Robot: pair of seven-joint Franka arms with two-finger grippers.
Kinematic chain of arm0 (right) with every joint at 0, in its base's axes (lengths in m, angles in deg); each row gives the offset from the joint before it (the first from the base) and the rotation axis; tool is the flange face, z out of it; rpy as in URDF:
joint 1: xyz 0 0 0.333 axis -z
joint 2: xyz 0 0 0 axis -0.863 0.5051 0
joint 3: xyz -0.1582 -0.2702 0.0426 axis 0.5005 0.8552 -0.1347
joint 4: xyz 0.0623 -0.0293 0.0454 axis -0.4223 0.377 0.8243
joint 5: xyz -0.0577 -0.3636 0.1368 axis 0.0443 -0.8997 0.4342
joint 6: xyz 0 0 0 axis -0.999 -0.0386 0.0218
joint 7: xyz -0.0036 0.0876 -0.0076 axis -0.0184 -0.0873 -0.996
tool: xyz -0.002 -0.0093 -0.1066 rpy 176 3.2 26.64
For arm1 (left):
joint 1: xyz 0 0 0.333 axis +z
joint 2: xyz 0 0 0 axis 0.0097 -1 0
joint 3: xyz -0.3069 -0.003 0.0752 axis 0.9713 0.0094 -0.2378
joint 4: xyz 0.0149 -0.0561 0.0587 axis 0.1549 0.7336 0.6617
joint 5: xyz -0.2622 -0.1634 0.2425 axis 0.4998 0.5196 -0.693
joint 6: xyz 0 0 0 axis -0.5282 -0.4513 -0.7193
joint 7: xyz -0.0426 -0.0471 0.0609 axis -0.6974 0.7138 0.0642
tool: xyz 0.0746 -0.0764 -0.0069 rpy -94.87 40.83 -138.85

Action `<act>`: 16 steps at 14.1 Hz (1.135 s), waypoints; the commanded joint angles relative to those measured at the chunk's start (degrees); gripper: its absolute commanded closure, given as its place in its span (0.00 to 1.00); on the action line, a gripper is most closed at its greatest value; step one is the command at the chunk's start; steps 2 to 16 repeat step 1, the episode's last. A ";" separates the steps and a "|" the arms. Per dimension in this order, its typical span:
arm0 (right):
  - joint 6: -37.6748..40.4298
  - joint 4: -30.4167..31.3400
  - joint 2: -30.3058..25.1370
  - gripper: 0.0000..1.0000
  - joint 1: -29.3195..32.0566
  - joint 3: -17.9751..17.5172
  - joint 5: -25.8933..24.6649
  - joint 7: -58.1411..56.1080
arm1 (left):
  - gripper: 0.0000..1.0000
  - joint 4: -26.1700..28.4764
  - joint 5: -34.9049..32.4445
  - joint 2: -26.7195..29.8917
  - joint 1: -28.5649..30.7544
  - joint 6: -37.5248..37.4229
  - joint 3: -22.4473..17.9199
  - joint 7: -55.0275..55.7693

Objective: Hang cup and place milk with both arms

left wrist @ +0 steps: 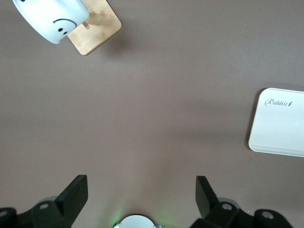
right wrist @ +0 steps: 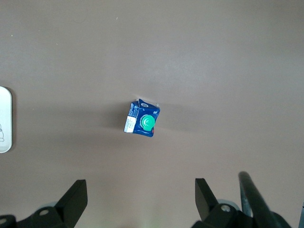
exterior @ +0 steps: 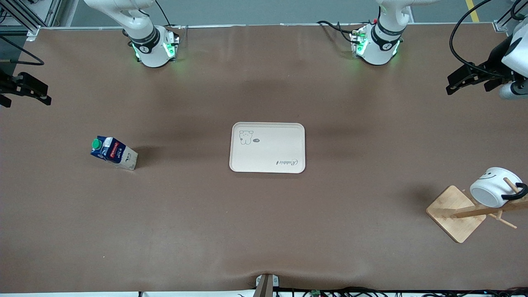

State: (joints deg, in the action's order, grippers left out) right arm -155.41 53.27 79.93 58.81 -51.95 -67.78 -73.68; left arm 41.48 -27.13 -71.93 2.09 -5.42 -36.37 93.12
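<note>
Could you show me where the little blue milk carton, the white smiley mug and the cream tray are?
Small dark blue milk carton with green cap [exterior: 113,153], front view: on its blue labelled side.
White ceramic smiley mug [exterior: 491,188], front view: on its white side, hanging on the wooden rack.
Cream rectangular tray [exterior: 268,154], front view: on its bare floor.

Tray [exterior: 267,147] lies between milk [exterior: 113,152] and cup [exterior: 493,187].

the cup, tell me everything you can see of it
The cup is a glossy white mug, ceramic by its look, with a black handle and a black smiley face on its side. It hangs tilted on a peg of the wooden rack at the left arm's end of the table, its handle hooked over the peg. Only the rack touches it; neither hand is near.
</note>
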 commanded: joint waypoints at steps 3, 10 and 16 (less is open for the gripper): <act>0.84 -1.08 0.57 0.00 0.58 -0.39 1.11 0.61 | 0.00 -0.81 -0.23 0.35 0.16 -0.42 0.10 -0.65; 0.84 -1.08 0.57 0.00 0.58 -0.39 1.11 0.61 | 0.00 -0.81 -0.23 0.35 0.16 -0.42 0.10 -0.65; 0.84 -1.08 0.57 0.00 0.58 -0.39 1.11 0.61 | 0.00 -0.81 -0.23 0.35 0.16 -0.42 0.10 -0.65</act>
